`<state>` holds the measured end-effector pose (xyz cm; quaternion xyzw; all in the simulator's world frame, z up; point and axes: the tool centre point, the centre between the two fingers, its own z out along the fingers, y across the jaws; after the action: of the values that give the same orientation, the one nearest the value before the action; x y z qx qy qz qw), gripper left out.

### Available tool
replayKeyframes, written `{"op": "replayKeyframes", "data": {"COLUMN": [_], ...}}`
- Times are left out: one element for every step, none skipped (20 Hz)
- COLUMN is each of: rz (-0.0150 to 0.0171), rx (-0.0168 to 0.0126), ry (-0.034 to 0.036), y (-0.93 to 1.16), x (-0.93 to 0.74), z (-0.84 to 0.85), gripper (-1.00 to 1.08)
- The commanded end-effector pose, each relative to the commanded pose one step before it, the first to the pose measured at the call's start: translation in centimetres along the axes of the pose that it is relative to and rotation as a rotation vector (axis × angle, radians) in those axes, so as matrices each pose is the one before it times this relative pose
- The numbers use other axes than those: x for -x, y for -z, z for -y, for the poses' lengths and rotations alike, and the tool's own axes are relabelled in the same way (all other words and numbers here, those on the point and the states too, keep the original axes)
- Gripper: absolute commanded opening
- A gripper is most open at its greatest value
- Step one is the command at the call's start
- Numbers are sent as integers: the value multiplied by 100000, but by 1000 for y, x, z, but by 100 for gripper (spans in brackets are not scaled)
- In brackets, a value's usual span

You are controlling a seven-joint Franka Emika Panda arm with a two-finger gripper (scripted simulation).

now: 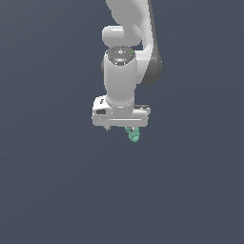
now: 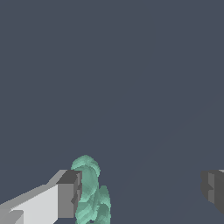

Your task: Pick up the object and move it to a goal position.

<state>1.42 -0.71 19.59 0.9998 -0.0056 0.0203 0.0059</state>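
The object (image 1: 133, 135) is a small mint-green lumpy item that shows just under the white gripper (image 1: 122, 128) in the exterior view, toward that view's right end of the hand. In the wrist view the object (image 2: 91, 192) lies right against one grey fingertip (image 2: 69, 194). The other fingertip (image 2: 213, 188) stands far off across a wide gap, so the gripper (image 2: 141, 192) is open. The object's lower part is cut off by the wrist view's edge.
The white-grey arm (image 1: 125, 71) comes down from the top of the exterior view, straight above the hand. Around it lies a plain dark grey-blue surface (image 1: 57, 181) with no other objects or edges in view.
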Motion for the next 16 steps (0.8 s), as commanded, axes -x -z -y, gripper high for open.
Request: {"op": "replayKeyframes", "data": {"rz": [0, 0, -141, -183, -238, -312, -338, -279, -203, -131, -56, 0, 82, 45, 45, 58], "rx": [0, 0, 80, 104, 137, 182, 202, 169, 125, 82, 36, 0, -52, -30, -31, -41], "ry": [0, 0, 48, 59, 74, 89, 85, 55, 23, -3, -18, 0, 8, 144, 288, 431], "y": [0, -21, 29, 16, 12, 21, 21, 23, 16, 11, 4, 8, -18, -17, -41, -60], "x": [0, -22, -41, -77, -109, -138, -152, -123, -94, -65, -35, 2, 38, 54, 75, 107], "z": [-1, -49, -100, -182, -260, -332, -370, -300, -227, -151, -71, 24, 66, 75, 72, 100], "gripper": [100, 100, 100, 100, 100, 100, 100, 100, 100, 100, 100, 100, 100, 100, 100, 100]}}
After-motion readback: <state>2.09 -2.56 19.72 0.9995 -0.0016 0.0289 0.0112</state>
